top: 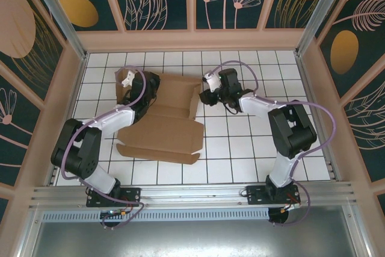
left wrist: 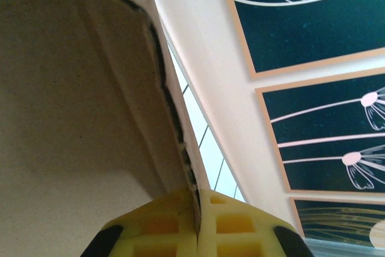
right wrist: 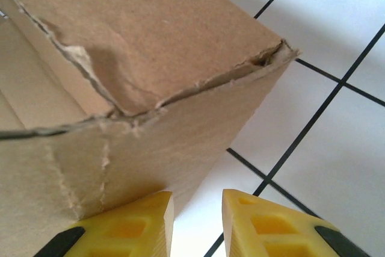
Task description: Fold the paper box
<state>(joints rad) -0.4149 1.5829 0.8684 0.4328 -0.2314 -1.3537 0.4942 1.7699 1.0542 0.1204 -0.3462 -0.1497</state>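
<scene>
Brown cardboard of the paper box [top: 161, 129] lies mid-table on the white tiled table [top: 240, 148], its near flap flat. Farther back, the left gripper [left wrist: 197, 203] pinches its raised back wall. The right gripper [right wrist: 197, 203] stands parted beside the right wall.

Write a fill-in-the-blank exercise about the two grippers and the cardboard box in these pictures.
1. The left gripper is ___ on an edge of the paper box.
2. The right gripper stands ___ beside a raised wall of the box.
3. The paper box is ___ in colour.
Missing words: shut; open; brown.
</scene>
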